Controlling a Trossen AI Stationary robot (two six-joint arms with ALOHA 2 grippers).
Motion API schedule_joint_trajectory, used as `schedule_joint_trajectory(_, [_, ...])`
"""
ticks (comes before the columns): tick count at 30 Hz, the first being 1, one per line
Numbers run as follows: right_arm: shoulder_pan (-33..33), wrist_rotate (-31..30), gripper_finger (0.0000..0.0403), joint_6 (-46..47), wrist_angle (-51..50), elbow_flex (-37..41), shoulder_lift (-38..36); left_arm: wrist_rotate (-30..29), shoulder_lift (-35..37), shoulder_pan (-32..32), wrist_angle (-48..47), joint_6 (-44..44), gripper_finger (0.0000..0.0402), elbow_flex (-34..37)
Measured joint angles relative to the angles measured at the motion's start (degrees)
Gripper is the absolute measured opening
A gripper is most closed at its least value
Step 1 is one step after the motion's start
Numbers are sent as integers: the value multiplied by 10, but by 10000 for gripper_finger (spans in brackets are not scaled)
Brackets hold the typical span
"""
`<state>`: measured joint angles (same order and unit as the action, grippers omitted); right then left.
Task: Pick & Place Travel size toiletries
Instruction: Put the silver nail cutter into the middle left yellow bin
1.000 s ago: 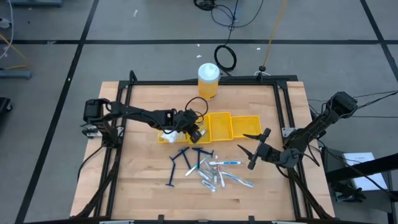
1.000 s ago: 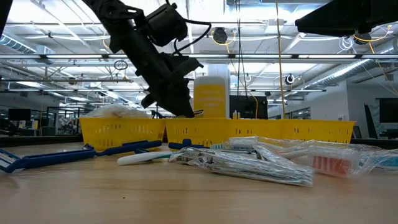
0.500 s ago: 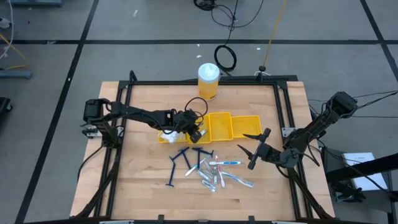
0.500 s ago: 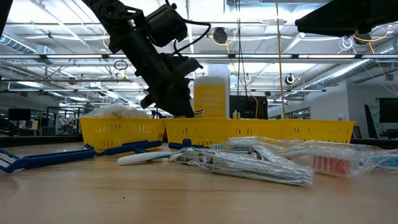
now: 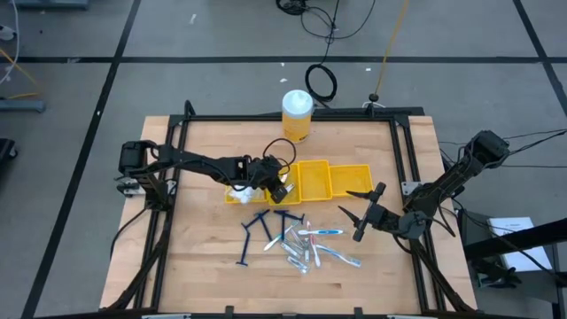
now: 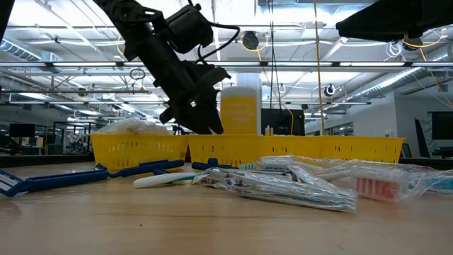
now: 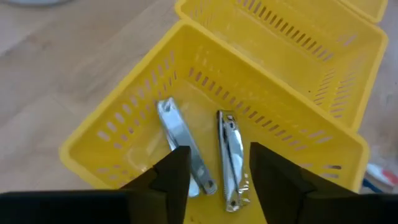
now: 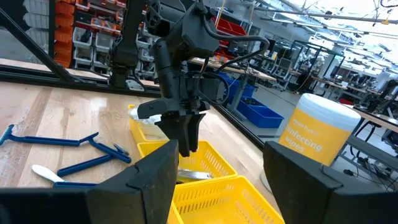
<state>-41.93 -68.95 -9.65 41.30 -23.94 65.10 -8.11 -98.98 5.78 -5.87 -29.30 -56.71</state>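
Note:
My left gripper (image 5: 280, 189) is open and empty, pointing down over the second yellow bin (image 7: 124, 130) from the left. Its fingers stand just above two silvery items (image 7: 180, 146) (image 7: 231, 155) that lie flat on that bin's floor. White puffy packets (image 5: 241, 189) lie in the leftmost bin. On the table in front of the bins lie dark blue razors (image 5: 252, 232), silvery sachets (image 5: 297, 250) and toothbrushes (image 5: 323, 232). My right gripper (image 5: 361, 213) is open and empty, held above the table at the right of the pile.
Two more yellow bins (image 5: 353, 180) continue the row to the right. A tall yellow canister (image 5: 297, 115) with a white lid stands at the far edge. A black frame rims the table (image 5: 204, 266); bare wood lies at the near left.

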Motion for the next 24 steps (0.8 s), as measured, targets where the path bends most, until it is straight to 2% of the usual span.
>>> schedule_joint_trajectory(5, [0, 0, 221, 0, 0, 0, 0, 6, 6, 0, 0, 38, 187, -1])
schedule_joint_trajectory(12, [0, 0, 221, 0, -5, 0, 0, 83, 60, -13, 1, 62, 187, -7])
schedule_joint_trajectory(16, [0, -1, 221, 0, -9, 0, 0, 81, 92, -51, 17, 109, 187, -7])
schedule_joint_trajectory(24, [4, -2, 221, 0, -10, 0, 0, 81, 101, -147, 97, 183, 187, -7])
